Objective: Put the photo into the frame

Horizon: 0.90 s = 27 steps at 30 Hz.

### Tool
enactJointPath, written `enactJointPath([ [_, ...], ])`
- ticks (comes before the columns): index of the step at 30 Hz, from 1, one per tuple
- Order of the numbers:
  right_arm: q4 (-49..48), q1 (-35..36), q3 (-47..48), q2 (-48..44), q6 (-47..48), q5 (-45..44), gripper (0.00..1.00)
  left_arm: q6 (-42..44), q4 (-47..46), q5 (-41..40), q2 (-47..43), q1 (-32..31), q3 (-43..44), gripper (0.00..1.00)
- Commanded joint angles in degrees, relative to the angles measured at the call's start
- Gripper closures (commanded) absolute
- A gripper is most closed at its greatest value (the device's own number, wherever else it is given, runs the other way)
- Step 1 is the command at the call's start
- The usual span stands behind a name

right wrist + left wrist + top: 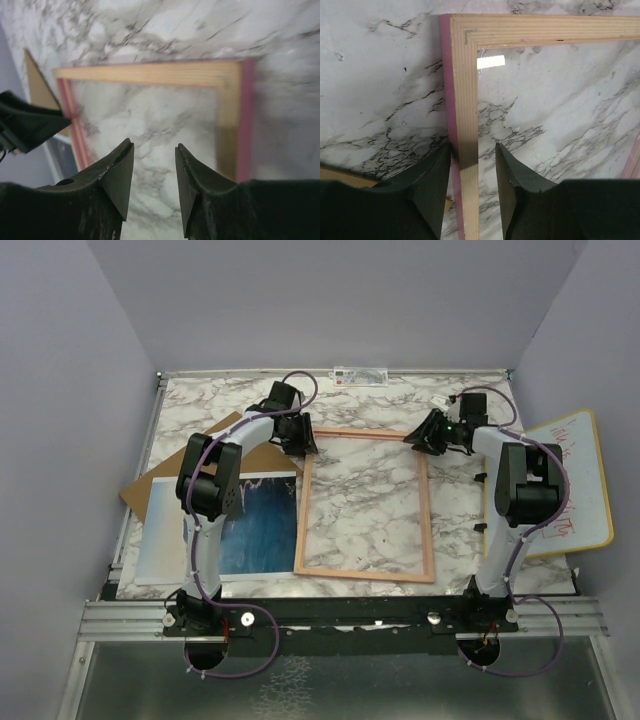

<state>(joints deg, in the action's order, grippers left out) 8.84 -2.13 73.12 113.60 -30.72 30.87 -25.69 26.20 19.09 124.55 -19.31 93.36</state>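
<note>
Frame (365, 574) lies wood back up on the marble table (200, 400), photo (260, 530) flat just left of it over a brown backing board (145, 488); left gripper (474, 147) jaws apart astride the frame's left rail, right gripper (155, 145) jaws apart, empty, over its pane.

You'll see the frame (463, 100) in striped light wood with a pink edge; the photo (255, 530) is deep blue, white-bordered; the table (400, 400) is white marble veined grey.
</note>
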Motion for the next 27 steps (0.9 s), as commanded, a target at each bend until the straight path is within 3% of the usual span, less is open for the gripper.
enactJointPath([
  [1,-9.17,1.69,-3.69,0.17,-4.27,16.51,0.57,-0.18,0.58,2.02,2.63,-1.08,0.64,0.58],
  [5,-13.61,1.69,-4.61,-1.45,-6.62,19.87,0.56,-0.77,0.56,0.05,2.3,-1.08,0.5,0.58],
  [9,-11.56,1.69,-4.43,-2.88,-5.27,16.66,0.55,-1.15,0.55,-2.02,1.93,-1.08,0.22,0.58],
  [14,-4.97,1.69,-3.86,-5.88,-2.23,5.24,0.53,-0.78,0.55,-1.29,1.51,-1.08,0.68,0.58],
  [21,7.9,1.61,-3.39,-10.23,-1.29,-21.65,0.45,-0.8,0.53,-2.09,1.38,-1.08,1.82,0.58],
  [27,13.23,1.52,-5.38,-10.84,0.46,-22.5,0.44,-0.77,0.6,-4.12,0.1,-1.08,1.83,0.57],
])
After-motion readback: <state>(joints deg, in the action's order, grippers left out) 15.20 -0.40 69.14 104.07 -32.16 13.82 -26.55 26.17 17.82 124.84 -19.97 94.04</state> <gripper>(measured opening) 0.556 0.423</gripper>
